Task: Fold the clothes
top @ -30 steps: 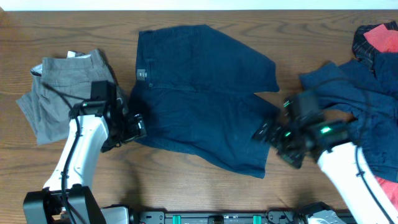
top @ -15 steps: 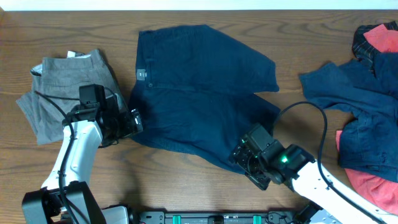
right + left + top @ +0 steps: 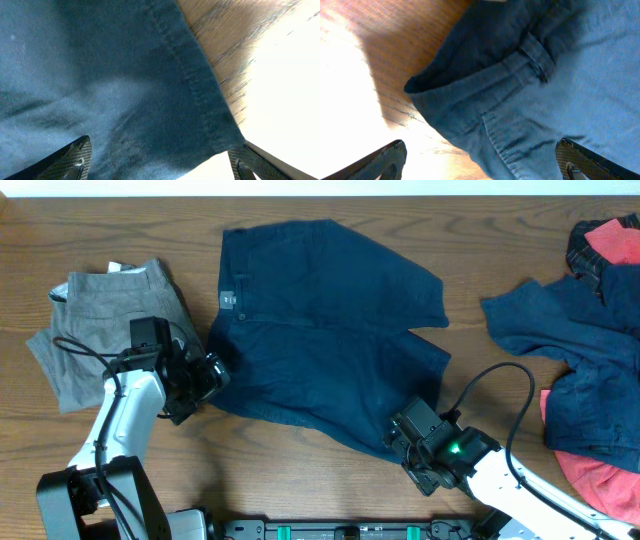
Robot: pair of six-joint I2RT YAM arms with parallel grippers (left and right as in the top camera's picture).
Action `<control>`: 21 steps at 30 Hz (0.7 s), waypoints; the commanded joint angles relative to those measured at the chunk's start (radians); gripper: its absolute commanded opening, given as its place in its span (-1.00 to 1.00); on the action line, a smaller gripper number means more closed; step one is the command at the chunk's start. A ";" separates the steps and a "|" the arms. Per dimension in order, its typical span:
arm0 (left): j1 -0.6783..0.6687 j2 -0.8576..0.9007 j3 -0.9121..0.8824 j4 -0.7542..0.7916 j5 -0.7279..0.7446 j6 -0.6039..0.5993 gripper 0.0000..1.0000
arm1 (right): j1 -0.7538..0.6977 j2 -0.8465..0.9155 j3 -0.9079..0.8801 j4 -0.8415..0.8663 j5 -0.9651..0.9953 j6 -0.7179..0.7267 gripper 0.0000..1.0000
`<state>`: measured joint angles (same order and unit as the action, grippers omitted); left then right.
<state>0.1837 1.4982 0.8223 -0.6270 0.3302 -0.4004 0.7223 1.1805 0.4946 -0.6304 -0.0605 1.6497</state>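
Observation:
Dark navy shorts (image 3: 320, 330) lie spread flat in the middle of the table. My left gripper (image 3: 212, 372) is open at the shorts' lower left waistband corner (image 3: 485, 125), which lies between its fingers in the left wrist view. My right gripper (image 3: 408, 438) is open at the bottom hem corner of the lower leg; the hem corner (image 3: 210, 135) sits between its fingers in the right wrist view. Neither gripper has closed on the cloth.
Folded grey shorts (image 3: 100, 325) lie at the left. A pile of navy and red clothes (image 3: 575, 340) lies at the right edge, with red fabric (image 3: 590, 475) at the lower right. Bare wooden table (image 3: 280, 470) runs along the front.
My right gripper swung from the right side down and left to the shorts' lower hem corner. My left gripper shifted slightly toward the waistband corner. The shorts have not moved.

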 commanded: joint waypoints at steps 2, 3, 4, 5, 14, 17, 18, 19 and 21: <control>0.007 0.011 -0.041 0.043 -0.098 -0.127 0.84 | 0.016 -0.011 -0.007 0.007 0.037 0.040 0.67; 0.007 0.011 -0.053 0.060 -0.116 -0.129 0.78 | 0.016 -0.011 -0.007 0.006 0.037 0.040 0.62; 0.007 0.011 -0.069 0.085 -0.127 -0.129 0.70 | 0.016 -0.011 -0.007 0.005 0.037 0.040 0.57; 0.007 0.011 -0.082 0.111 -0.127 -0.128 0.59 | 0.016 -0.011 -0.007 0.005 0.037 0.040 0.50; 0.007 0.011 -0.166 0.238 -0.131 -0.129 0.29 | 0.016 -0.011 -0.007 0.005 0.037 0.040 -0.07; 0.007 0.011 -0.189 0.271 -0.133 -0.129 0.19 | 0.016 -0.011 -0.007 0.002 0.037 0.040 -0.21; 0.007 0.011 -0.197 0.280 -0.133 -0.129 0.09 | 0.016 -0.011 -0.007 0.001 0.037 0.040 -0.31; 0.007 0.011 -0.201 0.285 -0.133 -0.129 0.02 | 0.016 -0.011 -0.007 0.000 0.037 0.040 -0.38; 0.007 0.011 -0.212 0.301 -0.133 -0.128 -0.21 | 0.016 -0.011 -0.007 -0.002 0.037 0.040 -0.51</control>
<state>0.1837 1.4956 0.6502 -0.3271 0.2146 -0.5278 0.7223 1.1797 0.4942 -0.6300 -0.0437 1.6855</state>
